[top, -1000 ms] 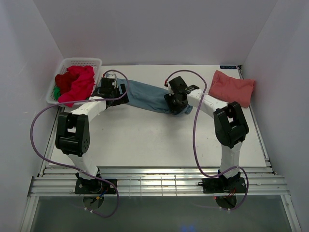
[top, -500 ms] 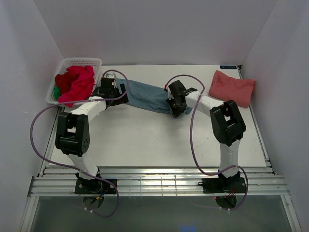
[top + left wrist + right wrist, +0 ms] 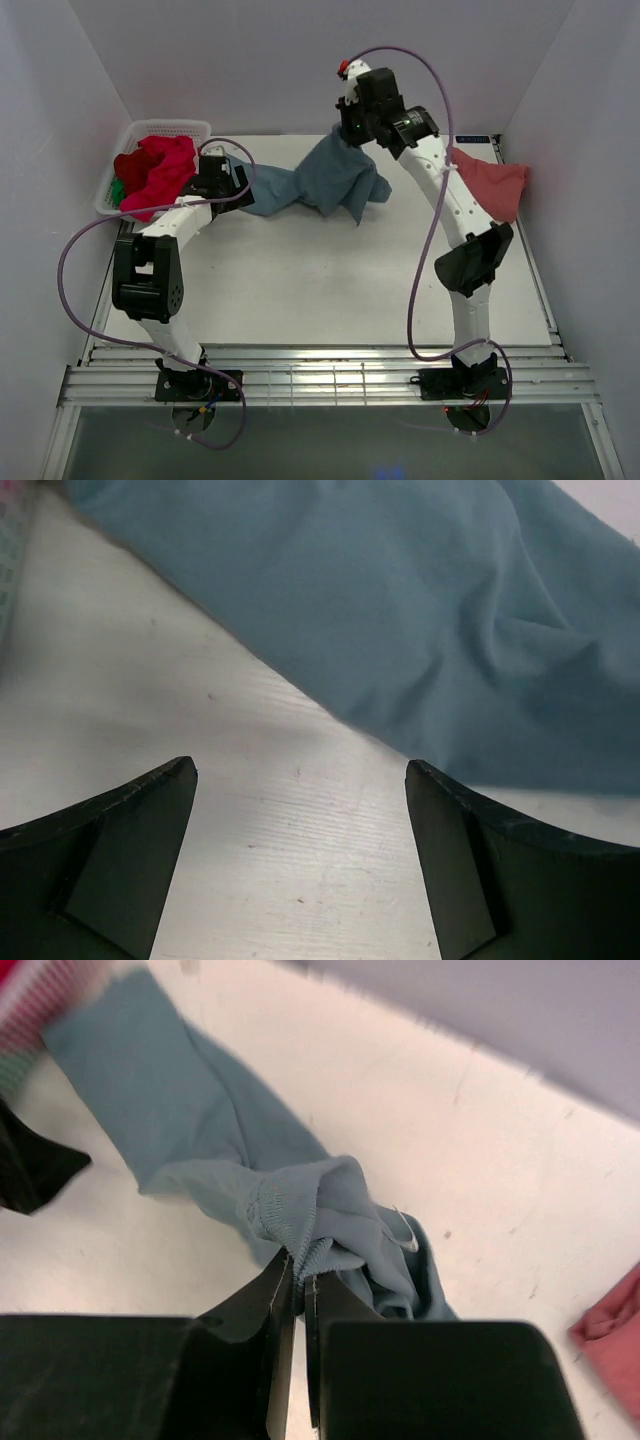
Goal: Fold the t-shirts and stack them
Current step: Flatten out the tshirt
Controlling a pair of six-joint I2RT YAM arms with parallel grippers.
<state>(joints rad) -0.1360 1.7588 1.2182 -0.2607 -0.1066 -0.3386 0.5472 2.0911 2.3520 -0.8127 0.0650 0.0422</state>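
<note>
A dusty teal-blue t-shirt (image 3: 335,178) hangs from my right gripper (image 3: 345,133), lifted high above the back of the table, its far end still trailing on the table toward the left. My right gripper (image 3: 303,1265) is shut on a ribbed edge of the teal-blue t-shirt (image 3: 210,1135). Low over the table next to that trailing end, my left gripper (image 3: 228,185) stands open; the left wrist view shows bare table between its fingers (image 3: 130,830) and the teal cloth (image 3: 400,620) just beyond. A folded salmon-pink t-shirt (image 3: 495,185) lies at the back right. Red t-shirts (image 3: 158,172) fill the basket.
A white lattice basket (image 3: 175,128) stands at the back left, with a bit of green cloth (image 3: 118,190) under the red ones. White walls close in the table on three sides. A metal rail (image 3: 320,375) runs along the near edge by the arm bases.
My right gripper has shut on the teal t-shirt and risen well above the table, pulling the cloth up and back. The left gripper stays open and has barely moved.
</note>
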